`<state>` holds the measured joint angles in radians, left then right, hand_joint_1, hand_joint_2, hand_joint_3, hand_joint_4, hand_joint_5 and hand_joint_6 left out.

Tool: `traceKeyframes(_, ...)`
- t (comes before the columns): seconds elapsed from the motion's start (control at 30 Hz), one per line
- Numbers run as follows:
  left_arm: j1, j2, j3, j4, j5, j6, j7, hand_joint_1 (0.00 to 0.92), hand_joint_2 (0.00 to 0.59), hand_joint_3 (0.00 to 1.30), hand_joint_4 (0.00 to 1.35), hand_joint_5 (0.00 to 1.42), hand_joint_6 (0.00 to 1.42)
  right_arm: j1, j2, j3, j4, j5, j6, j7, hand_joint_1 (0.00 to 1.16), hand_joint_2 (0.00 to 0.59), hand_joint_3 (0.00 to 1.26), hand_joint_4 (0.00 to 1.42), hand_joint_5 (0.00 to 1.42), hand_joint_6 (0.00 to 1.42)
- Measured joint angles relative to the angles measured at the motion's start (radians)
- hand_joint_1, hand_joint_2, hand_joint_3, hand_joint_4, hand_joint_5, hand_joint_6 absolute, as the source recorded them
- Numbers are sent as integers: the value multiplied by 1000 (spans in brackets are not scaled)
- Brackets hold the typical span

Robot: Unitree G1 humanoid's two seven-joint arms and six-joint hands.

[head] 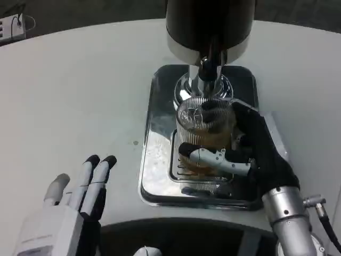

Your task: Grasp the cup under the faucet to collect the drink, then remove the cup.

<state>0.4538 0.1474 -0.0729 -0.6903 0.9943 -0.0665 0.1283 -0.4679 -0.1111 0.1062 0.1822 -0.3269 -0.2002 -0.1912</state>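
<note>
A clear ribbed cup (205, 121) with amber drink in it is held above the drip grille, directly below the black faucet (209, 63) of the dark dispenser (208, 24). My right hand (250, 152) wraps around the cup from the right, thumb across its lower front, and grips it. My left hand (80, 200) is held up above the white table at the lower left, fingers straight and apart, holding nothing.
The shiny steel drip tray (157, 160) spans the table's middle beneath the dispenser. A white power strip (11, 26) lies at the far left back edge. The table's round front edge (176, 221) curves just before my body.
</note>
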Motion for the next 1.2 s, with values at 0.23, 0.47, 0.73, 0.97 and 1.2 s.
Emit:
traceKeyframes(0.23, -17, -1, -11, 14, 0, 0, 0, 0, 125, 86, 0, 174, 26, 76, 14, 24, -122, -1, 11, 25, 1153, 111, 920, 996, 1161, 1424)
traceKeyframes(0.47, -13, -2, -11, 15, -3, 0, 4, 0, 125, 86, 0, 171, 25, 142, 19, 30, -209, -4, 18, 47, 1162, 96, 924, 1007, 1161, 1424)
traceKeyframes(0.73, -4, -6, -12, 15, 4, 3, 8, 0, 94, 49, 0, 127, 0, 250, -24, 21, -334, 1, 19, 108, 1162, 76, 937, 1008, 1161, 1424)
traceKeyframes(0.97, 8, -11, -25, 2, 41, 4, 10, 0, 70, 15, 0, 114, 0, 406, -80, -1, -497, 49, -4, 192, 1162, 70, 941, 1008, 1161, 1424)
traceKeyframes(1.2, 47, -21, -51, -42, 155, 13, 12, 0, 36, 0, 0, 41, 0, 479, -116, -61, -650, 109, -7, 259, 1162, 62, 946, 1008, 1161, 1421)
